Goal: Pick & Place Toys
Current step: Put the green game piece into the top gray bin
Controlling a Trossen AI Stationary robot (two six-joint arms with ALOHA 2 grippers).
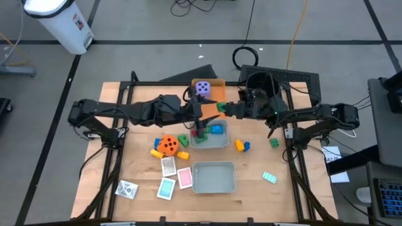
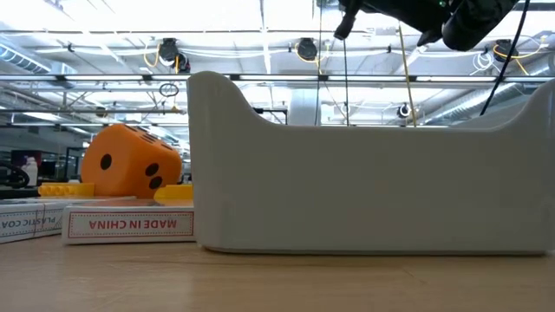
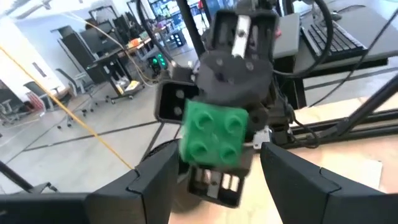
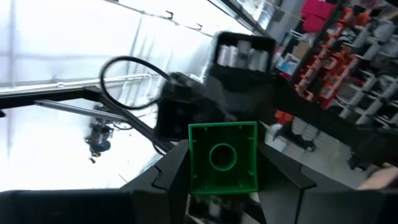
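Observation:
A green brick [image 1: 221, 107] hangs in the air over the far grey tray [image 1: 225, 142], between my two grippers. My right gripper [image 4: 224, 163] comes from the table's right and is shut on it. My left gripper [image 3: 216, 158] comes from the left and is open, with one finger on either side of the brick [image 3: 214, 134] and a gap showing at each side. A purple die [image 1: 202, 88] sits on the orange tray [image 1: 217, 83] at the far edge. An orange die [image 1: 168, 145] rests on the table left of the far tray. My right gripper pinches the green brick's two opposite side walls [image 4: 194, 168] between its two fingers [image 4: 166, 180]. The fingers reach in from the table's right. The brick is lifted clear, with its hollow underside toward my right wrist and its studs [image 3: 217, 127] toward my left gripper.
The far tray holds a blue brick [image 1: 217, 129] and a red one [image 1: 200, 133]. A second grey tray [image 1: 213, 177] stands nearer. Cards [image 1: 169, 166] lie left of it. Loose bricks [image 1: 241, 145] lie on the table's right, and yellow ones [image 1: 183, 154] lie by the orange die.

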